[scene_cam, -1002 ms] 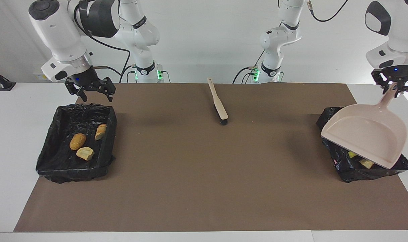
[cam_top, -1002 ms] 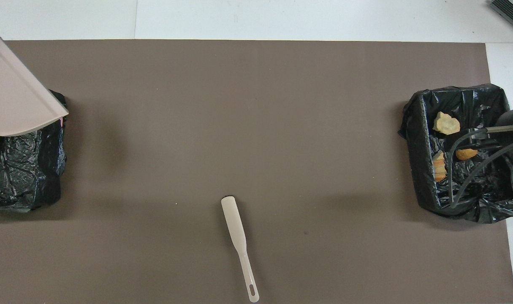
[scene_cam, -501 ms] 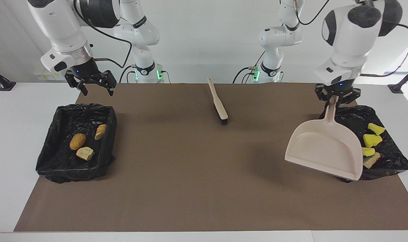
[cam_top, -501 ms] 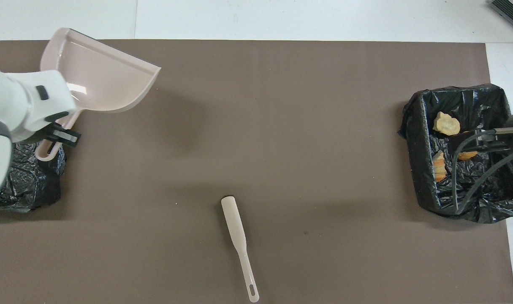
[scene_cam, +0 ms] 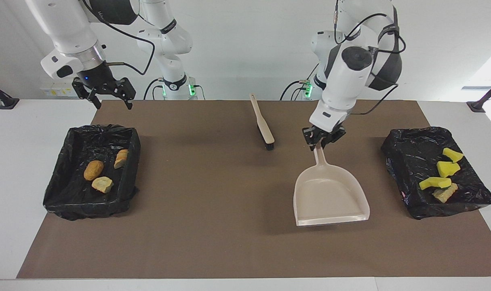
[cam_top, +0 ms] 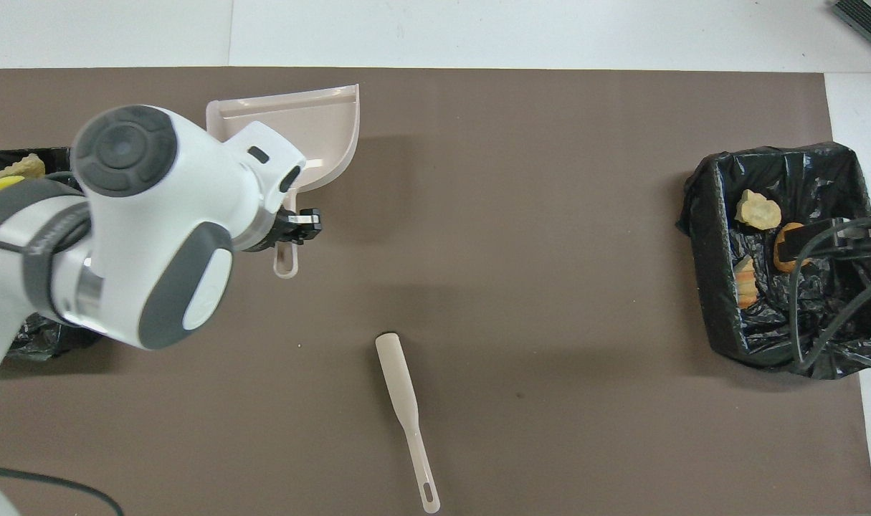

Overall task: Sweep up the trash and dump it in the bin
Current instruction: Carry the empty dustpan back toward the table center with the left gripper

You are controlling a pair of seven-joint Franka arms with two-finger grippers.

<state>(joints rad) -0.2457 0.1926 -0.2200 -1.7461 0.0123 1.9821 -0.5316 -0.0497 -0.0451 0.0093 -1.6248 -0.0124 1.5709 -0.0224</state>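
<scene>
Left end effector (scene_cam: 322, 139) pinching beige plastic dustpan (scene_cam: 330, 196) handle, seemingly setting down; keeping pan flat, releasing gently. Right end effector (scene_cam: 104, 95) waiting, spread.

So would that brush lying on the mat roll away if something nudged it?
Probably not: the brush lies flat, and its broad, flattened handle looks unlikely to roll. It looks stiff and light, so a nudge would more likely slide or pivot it on the brown mat.

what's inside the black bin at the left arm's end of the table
Three yellow scraps and one tan lump lie on the liner of the black bin. The tan lump is partly under a yellow scrap; anything beneath the liner's folds is hidden.
</scene>
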